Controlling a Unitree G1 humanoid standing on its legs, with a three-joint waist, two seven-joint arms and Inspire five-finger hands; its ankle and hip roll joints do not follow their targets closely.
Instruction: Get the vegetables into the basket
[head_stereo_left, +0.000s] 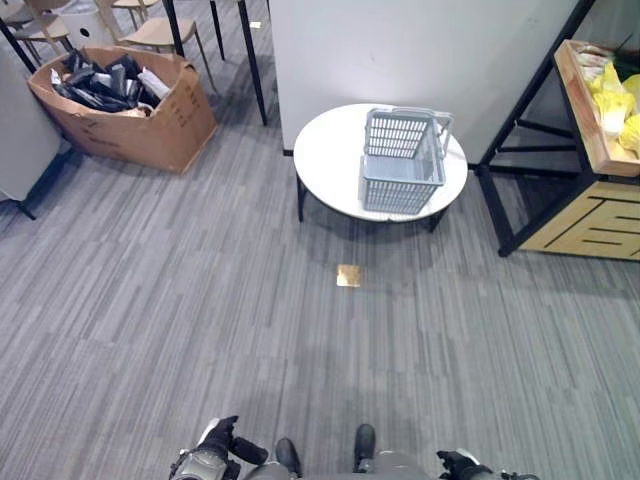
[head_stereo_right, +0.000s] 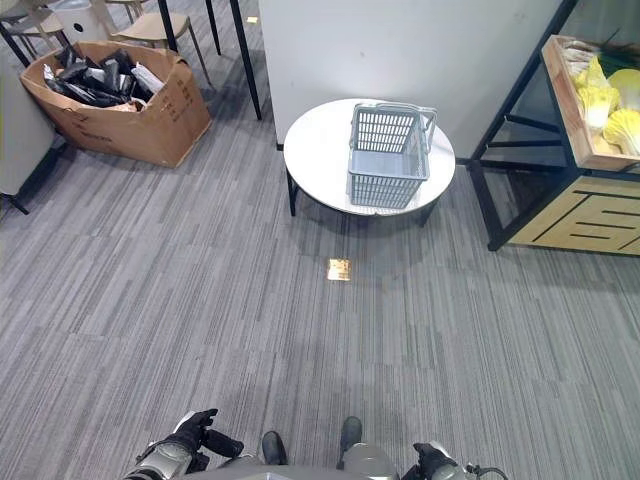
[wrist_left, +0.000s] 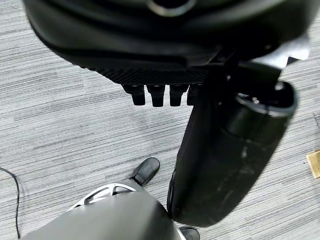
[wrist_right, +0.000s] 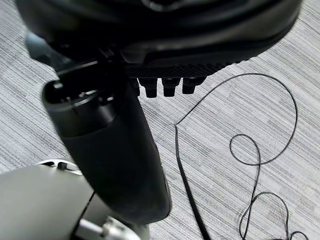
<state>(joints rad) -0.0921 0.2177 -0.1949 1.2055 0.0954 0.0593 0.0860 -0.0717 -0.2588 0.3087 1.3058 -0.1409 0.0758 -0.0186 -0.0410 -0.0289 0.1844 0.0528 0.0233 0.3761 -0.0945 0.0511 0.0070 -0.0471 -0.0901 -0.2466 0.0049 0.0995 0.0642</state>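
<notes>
Both hands are hanging low at the near edge: left hand and right hand, each empty over grey carpet, fingers relaxed and extended in the wrist views. Vegetables, pale yellow leafy heads, are lying in a wooden crate on the black-framed shelf at far right. Grey plastic basket is sitting on the round white table, well apart from the crate. Cardboard box is standing far left.

grey carpet floor, white wall, cardboard box
</notes>
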